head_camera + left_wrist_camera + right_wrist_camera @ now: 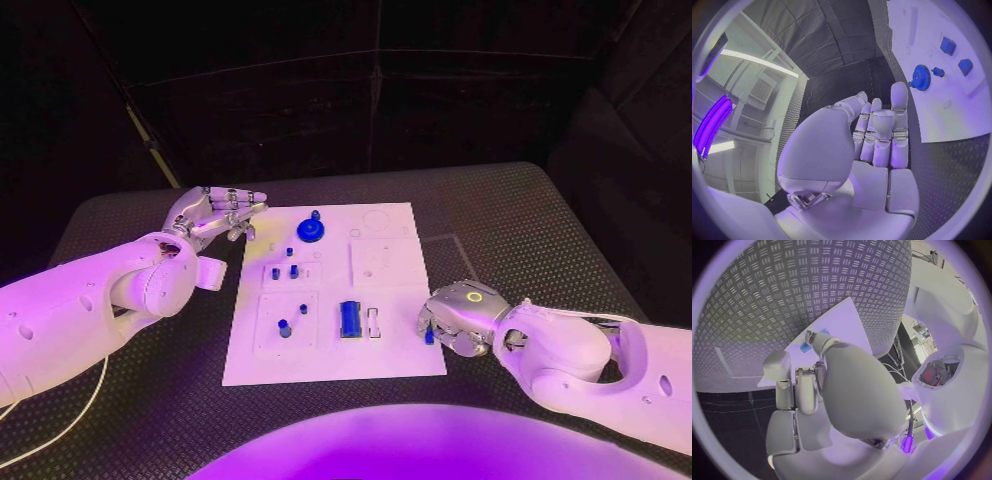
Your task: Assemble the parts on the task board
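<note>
While the right robot hand [459, 320] pinches a small blue part [428, 337] at the task board's [389, 365] near right edge, the left robot hand [216, 213] waits by the far left corner, fingers straight, holding nothing. It looks like a pick-up step; next, carry the part to its hole.

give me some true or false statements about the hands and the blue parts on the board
1. The left robot hand holds the gear. False: the gear lies on the board, apart from that hand.
2. The right robot hand is at the board's right edge, at a small blue part. True.
3. A blue cylinder lies on the board. True.
4. The gear lies off the board on the table. False: it rests on the board.
</note>
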Controlling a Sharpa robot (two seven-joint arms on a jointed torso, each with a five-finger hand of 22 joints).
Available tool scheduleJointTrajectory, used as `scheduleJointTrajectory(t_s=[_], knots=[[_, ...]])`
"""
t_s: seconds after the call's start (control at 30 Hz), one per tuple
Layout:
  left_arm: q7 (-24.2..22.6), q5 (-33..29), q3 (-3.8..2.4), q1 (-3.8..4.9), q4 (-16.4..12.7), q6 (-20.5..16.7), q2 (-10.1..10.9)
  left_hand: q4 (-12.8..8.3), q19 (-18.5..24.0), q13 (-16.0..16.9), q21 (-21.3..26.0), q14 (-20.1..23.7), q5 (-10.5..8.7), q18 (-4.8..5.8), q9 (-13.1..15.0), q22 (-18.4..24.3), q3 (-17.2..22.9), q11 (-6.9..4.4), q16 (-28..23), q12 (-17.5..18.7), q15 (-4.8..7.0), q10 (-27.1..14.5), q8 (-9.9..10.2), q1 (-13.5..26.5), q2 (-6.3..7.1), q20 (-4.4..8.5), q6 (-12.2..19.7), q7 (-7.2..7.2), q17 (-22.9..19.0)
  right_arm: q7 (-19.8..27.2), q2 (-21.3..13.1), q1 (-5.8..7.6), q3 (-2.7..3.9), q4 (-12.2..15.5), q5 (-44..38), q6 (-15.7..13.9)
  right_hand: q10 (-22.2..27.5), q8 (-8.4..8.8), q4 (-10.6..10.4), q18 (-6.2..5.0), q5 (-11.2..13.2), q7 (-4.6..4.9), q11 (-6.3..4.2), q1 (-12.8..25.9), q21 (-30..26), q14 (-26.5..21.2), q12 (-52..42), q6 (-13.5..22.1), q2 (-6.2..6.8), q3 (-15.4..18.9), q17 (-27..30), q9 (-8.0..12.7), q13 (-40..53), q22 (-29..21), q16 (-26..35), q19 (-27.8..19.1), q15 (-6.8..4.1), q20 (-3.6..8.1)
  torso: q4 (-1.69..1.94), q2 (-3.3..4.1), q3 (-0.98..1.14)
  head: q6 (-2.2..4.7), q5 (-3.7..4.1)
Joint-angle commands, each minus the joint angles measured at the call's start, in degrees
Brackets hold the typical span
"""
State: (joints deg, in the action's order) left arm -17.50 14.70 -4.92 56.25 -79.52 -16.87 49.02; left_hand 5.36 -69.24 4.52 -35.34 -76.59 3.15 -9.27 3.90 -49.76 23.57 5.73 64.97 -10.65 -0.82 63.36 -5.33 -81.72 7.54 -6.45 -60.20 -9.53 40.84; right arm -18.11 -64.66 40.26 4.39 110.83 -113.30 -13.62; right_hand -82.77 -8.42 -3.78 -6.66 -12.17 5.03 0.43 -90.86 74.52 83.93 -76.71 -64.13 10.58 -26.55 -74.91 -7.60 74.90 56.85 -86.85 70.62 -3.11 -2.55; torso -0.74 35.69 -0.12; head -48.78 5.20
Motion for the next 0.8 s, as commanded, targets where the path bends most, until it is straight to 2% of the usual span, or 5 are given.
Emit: scheduleJointTrajectory(t_s=[0.03, 0.2, 0.37, 0.63, 0.8], knots=[[-0.17, -0.19, -0.05, 0.08, -0.15, 0.54, 0.0, -0.31, 0.29, -0.06, 0.17, 0.44, -0.15, -1.19, 0.0, 0.1, -0.01, 0.04, -0.06, -0.35, 0.0, -0.44, -0.29, -0.03, -0.53, -0.14, 0.37, -0.11, -0.09, 0.4, 0.58, -0.18, -0.22, -0.39, -2.13, 1.81, 0.49, 0.36, 0.3, 0.01, 0.32, -0.04, 0.07, 0.66, 0.18, 4.79, -0.27, -0.22, 0.03, -0.58, -8.48, 0.17, 2.84, 0.02, -0.01, -0.37, -0.04, 0.05, 0.0, 0.03, 0.01, 0.03, -0.11], [-0.13, -0.19, -0.06, 0.08, -0.19, 0.63, -0.01, -0.31, 0.29, -0.06, 0.17, 0.44, -0.15, -1.19, 0.0, 0.1, -0.01, 0.04, -0.06, -0.35, 0.0, -0.44, -0.29, -0.03, -0.53, -0.14, 0.37, -0.11, -0.09, 0.6, 1.68, -0.17, -0.22, -0.58, -3.71, 1.25, 0.44, 1.05, 1.07, -0.03, 0.4, -0.25, -0.09, 1.36, 0.14, 4.84, -0.38, 0.06, 0.25, -1.47, -8.64, 0.42, 2.93, -0.11, -0.09, -0.54, -0.11, 0.09, 0.07, 0.05, 0.0, -0.02, -0.25], [-0.09, -0.19, -0.06, 0.08, -0.2, 0.69, 0.02, -0.31, 0.29, -0.06, 0.17, 0.44, -0.15, -1.19, 0.0, 0.1, -0.01, 0.04, -0.06, -0.35, 0.0, -0.44, -0.29, -0.03, -0.53, -0.14, 0.37, -0.11, -0.09, -0.08, 2.11, -0.16, -0.21, -0.51, -5.44, -0.07, 0.39, 2.46, 2.65, -0.09, 0.43, -1.02, -1.32, 2.43, 0.21, 4.89, -0.47, 0.89, 0.62, -3.02, -8.86, 0.88, 2.98, -0.08, -0.19, -0.67, -0.99, 0.59, -0.03, -0.02, -0.01, -0.01, -0.39], [0.02, -0.19, -0.06, 0.08, -0.25, 0.88, 0.03, -0.31, 0.29, -0.06, 0.17, 0.44, -0.15, -1.19, 0.0, 0.1, -0.01, 0.04, -0.06, -0.35, 0.0, -0.44, -0.29, -0.03, -0.53, -0.14, 0.37, -0.11, -0.09, -1.18, 2.51, -0.15, -0.2, -0.35, -7.06, -1.66, 0.34, 3.84, 4.2, -0.09, 0.61, -1.81, -2.12, 3.44, 0.3, 4.94, -0.62, 2.1, 0.89, -4.45, -9.07, 1.31, 3.11, -0.04, -0.27, -0.79, -1.64, 1.16, -0.06, 0.05, 0.01, 0.0, -0.54], [0.08, -0.19, -0.06, 0.08, -0.25, 0.91, 0.09, -0.31, 0.29, -0.06, 0.17, 0.44, -0.15, -1.19, 0.0, 0.1, -0.01, 0.04, -0.06, -0.35, 0.0, -0.44, -0.29, -0.03, -0.53, -0.14, 0.37, -0.11, -0.09, -1.77, 2.54, -0.15, -0.2, -0.23, -8.0, -3.03, 0.81, 4.9, 5.99, -0.17, 0.82, -2.87, -2.82, 4.25, 0.24, 4.92, -0.11, 5.46, 1.28, -6.1, -9.04, 2.15, 2.64, -0.32, -0.24, -1.11, -2.26, 1.6, -0.07, -0.04, -0.02, 0.02, -0.48]])
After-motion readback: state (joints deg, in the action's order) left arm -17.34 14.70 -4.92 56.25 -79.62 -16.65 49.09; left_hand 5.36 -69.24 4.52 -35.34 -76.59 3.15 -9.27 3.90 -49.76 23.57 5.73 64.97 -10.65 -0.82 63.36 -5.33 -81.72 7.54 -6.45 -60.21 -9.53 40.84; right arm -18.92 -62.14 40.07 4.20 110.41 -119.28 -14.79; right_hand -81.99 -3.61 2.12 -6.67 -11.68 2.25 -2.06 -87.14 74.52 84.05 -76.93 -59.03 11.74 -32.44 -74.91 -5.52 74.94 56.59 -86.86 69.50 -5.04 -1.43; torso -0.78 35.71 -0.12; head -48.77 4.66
